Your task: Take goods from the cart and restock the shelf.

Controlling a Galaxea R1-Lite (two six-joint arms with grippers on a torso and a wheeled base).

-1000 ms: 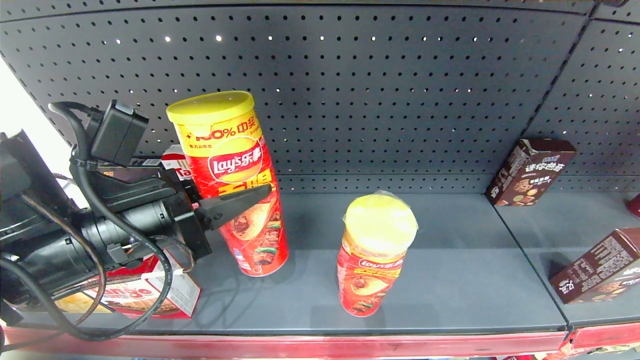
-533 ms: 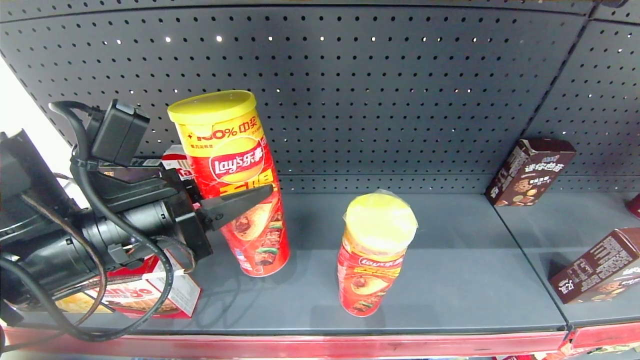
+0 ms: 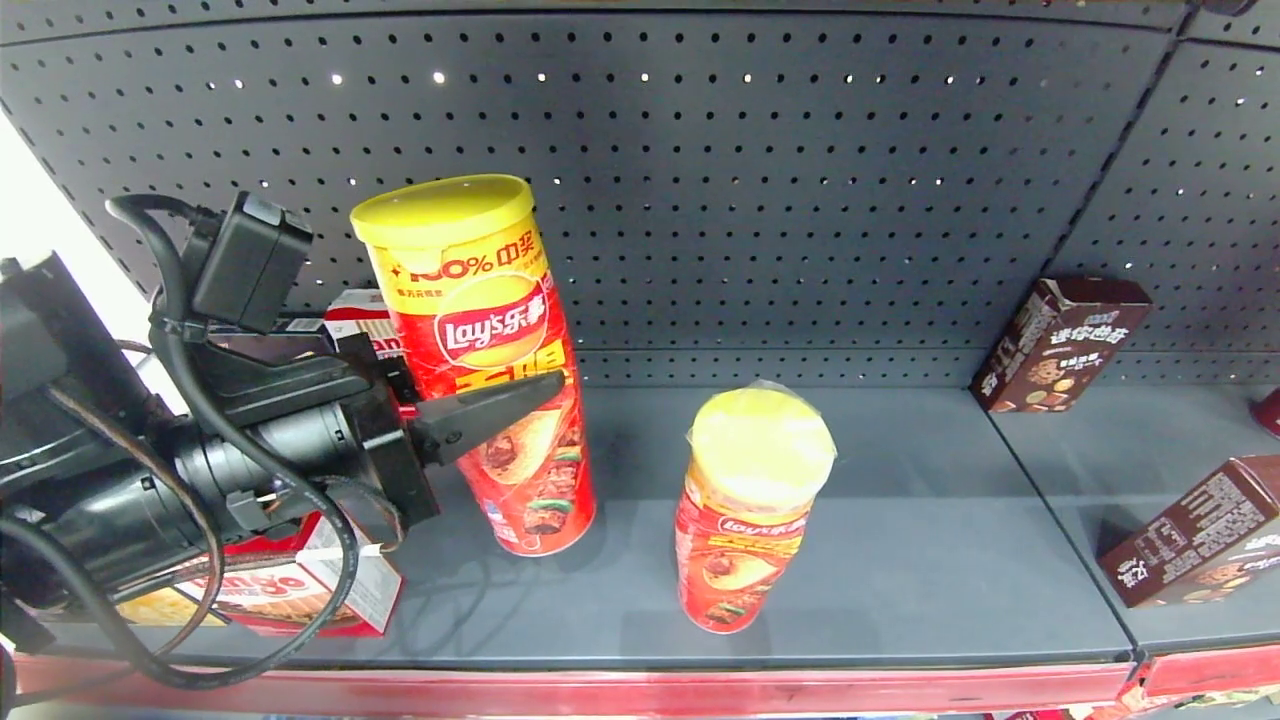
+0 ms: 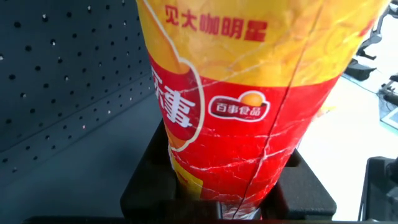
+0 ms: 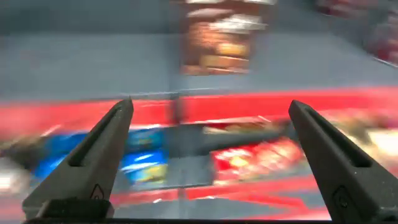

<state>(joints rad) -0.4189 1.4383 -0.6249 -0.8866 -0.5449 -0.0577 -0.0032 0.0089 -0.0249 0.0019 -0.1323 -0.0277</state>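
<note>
Beside tall can, shorter can

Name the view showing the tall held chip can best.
Head view: the tall chip can shows whole, yellow lid to base, with the left gripper across its middle. The left wrist view gives a close stretch of its red-and-yellow wall. The right wrist view faces a brown box and a red shelf edge.

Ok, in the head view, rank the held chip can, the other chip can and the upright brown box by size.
Largest, held chip can
then other chip can, foreshortened from above
upright brown box smallest, but farthest back
</note>
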